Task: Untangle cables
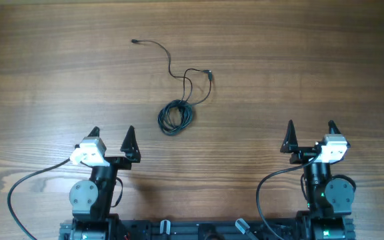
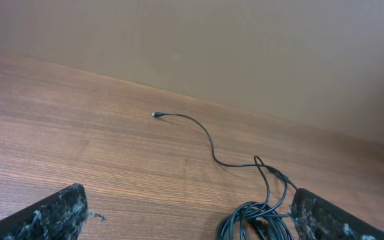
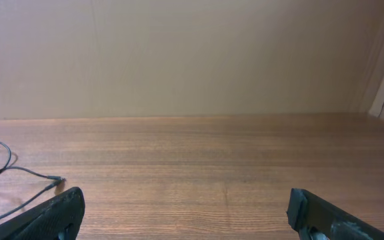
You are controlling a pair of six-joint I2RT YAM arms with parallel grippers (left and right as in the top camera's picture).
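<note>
Thin black cables [image 1: 176,116] lie in the middle of the wooden table as a small coil, with loose strands running up to a plug at the upper left [image 1: 134,42] and another at the right [image 1: 209,75]. My left gripper [image 1: 112,137] stands open near the front left, short of the coil. In the left wrist view the cables' coil [image 2: 253,221] lies just inside the right finger, and one strand leads to a plug [image 2: 156,115]. My right gripper [image 1: 310,133] stands open at the front right with nothing between its fingers. In the right wrist view a cable end [image 3: 19,173] shows at the far left.
Thicker black cables wired to the arms [image 1: 25,193] loop over the table's front edge beside each arm base. A plain beige wall [image 3: 192,53] stands behind the far edge of the table.
</note>
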